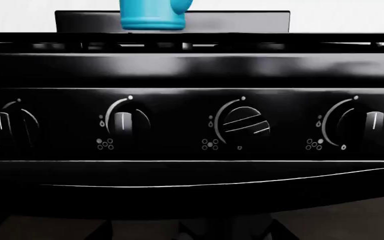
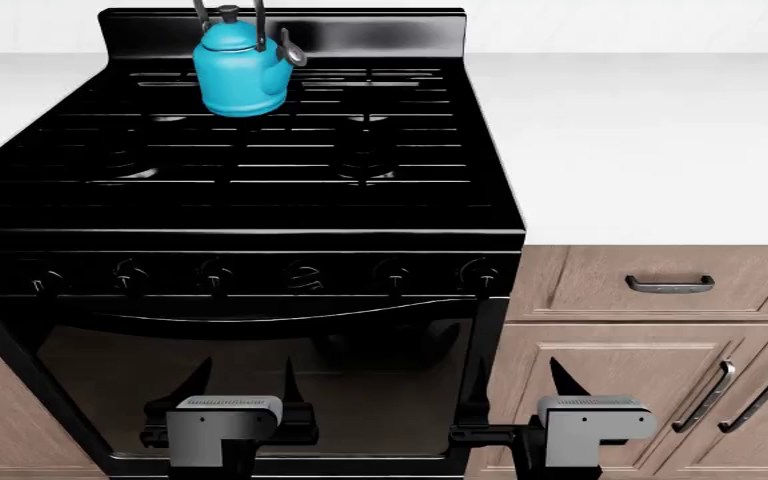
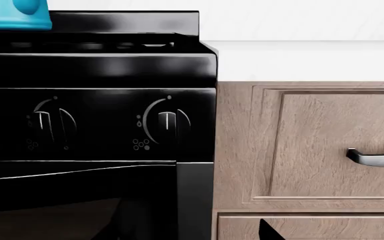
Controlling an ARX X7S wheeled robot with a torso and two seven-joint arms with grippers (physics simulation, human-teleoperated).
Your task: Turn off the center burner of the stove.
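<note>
The glossy black stove (image 2: pixel 357 215) fills the left of the head view, with bar grates on top and a row of round knobs across its front panel. One knob (image 2: pixel 305 276) right of the panel's middle is turned askew; the others point straight up. In the left wrist view this turned knob (image 1: pixel 245 123) sits slanted between upright knobs. My left gripper (image 2: pixel 244 378) is open and empty, low in front of the dark oven door (image 2: pixel 357 370). My right gripper (image 2: pixel 518 382) is open and empty at the stove's right edge. No flame shows.
A blue kettle (image 2: pixel 240 70) stands at the back middle of the stove. White counter (image 2: pixel 651 140) lies right of the stove. Brown wooden cabinets (image 2: pixel 598 285) with metal handles (image 2: pixel 668 284) stand below it. The right wrist view shows two upright knobs (image 3: pixel 167 122) and a drawer handle (image 3: pixel 379 159).
</note>
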